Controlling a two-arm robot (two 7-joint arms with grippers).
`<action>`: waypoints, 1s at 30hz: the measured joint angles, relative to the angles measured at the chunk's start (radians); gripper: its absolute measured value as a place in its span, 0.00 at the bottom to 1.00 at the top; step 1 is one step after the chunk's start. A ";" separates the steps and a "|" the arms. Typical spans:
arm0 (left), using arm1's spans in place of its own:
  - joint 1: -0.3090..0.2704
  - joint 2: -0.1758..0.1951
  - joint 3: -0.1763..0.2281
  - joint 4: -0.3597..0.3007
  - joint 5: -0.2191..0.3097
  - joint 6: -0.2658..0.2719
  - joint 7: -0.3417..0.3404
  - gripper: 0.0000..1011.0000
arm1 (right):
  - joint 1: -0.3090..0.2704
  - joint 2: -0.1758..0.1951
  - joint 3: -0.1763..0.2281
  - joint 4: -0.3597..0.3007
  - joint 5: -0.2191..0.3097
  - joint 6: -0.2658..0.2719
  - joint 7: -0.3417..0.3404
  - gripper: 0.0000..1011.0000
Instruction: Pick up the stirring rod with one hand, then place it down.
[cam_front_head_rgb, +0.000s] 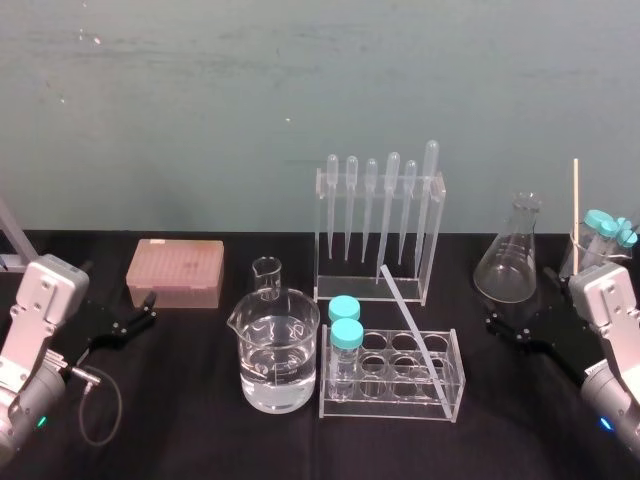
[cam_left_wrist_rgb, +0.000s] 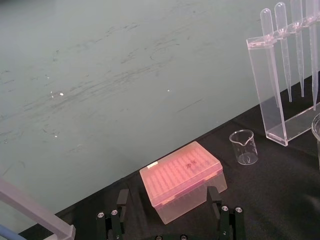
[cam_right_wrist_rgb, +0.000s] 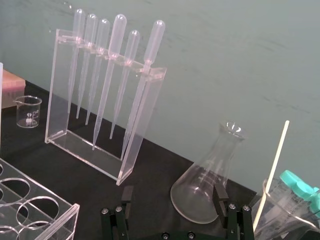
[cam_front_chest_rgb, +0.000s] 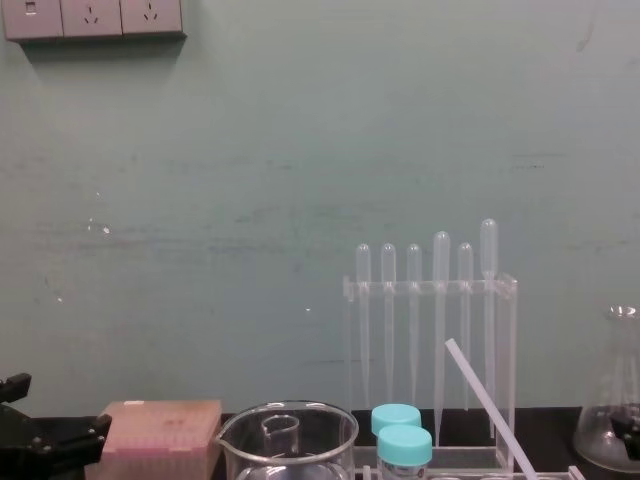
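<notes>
The right gripper (cam_front_head_rgb: 520, 300) hovers low over the table, fingers (cam_right_wrist_rgb: 220, 192) spread wide and holding nothing. A flask (cam_front_head_rgb: 510, 262) sits just ahead of it. Well off to its left, the stirring rod (cam_front_head_rgb: 413, 325) stands slanted in the test tube rack (cam_front_head_rgb: 390, 405). Its lower end is on the side nearer this gripper, and its upper end tilts away leftward, toward the pipette rack (cam_front_head_rgb: 322, 235). Farther left, the left gripper (cam_front_head_rgb: 120, 293) also gapes empty, beside a pink box (cam_front_head_rgb: 175, 272).
</notes>
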 joint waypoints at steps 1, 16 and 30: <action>0.000 0.000 0.000 0.000 0.000 0.000 0.000 0.99 | -0.003 -0.002 0.006 0.000 -0.006 -0.007 -0.001 0.99; 0.000 0.000 0.000 0.000 0.000 0.000 0.000 0.99 | 0.013 -0.048 0.040 -0.010 -0.105 -0.278 -0.019 0.99; 0.000 0.000 0.000 0.000 0.000 0.000 0.000 0.99 | 0.111 -0.079 -0.032 0.013 0.157 -0.210 0.388 0.99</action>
